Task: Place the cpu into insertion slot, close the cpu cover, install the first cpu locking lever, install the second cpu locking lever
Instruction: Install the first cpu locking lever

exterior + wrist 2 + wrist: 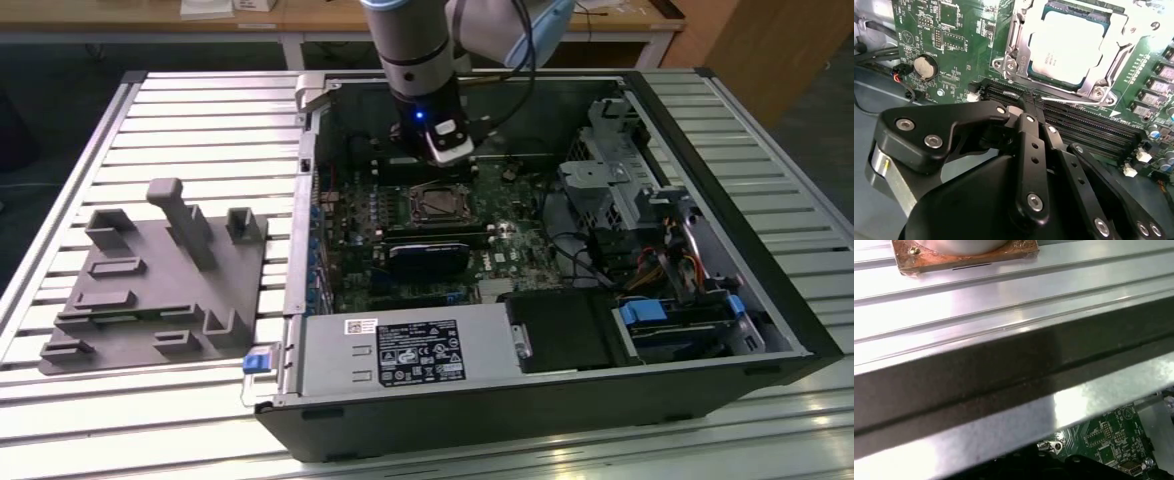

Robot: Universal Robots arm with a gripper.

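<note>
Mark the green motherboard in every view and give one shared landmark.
Exterior view: green motherboard inside the open black computer case.
Second wrist view: beyond the black gripper.
First wrist view: a corner past the case's dark edge.
Shared landmark: flat square grey cpu, in exterior and second wrist views.

I see an open computer case (534, 410) lying on a slatted metal table (200, 130). A grey moulded fixture (147, 290) sits on the table at the exterior view's left, right beside the case. Inside the case are a green motherboard (521, 250), a black fan card (427, 255), a silver power supply (400, 350) with a blue tab (256, 362) beside it, and a drive cage (674, 320) with blue clips. In the second wrist view I see a coin cell (924, 66) and long black memory slots (1079, 125). In the first wrist view I get a copper-coloured plate (964, 255) on the slats. A wooden desk (134, 12) stands behind.
</note>
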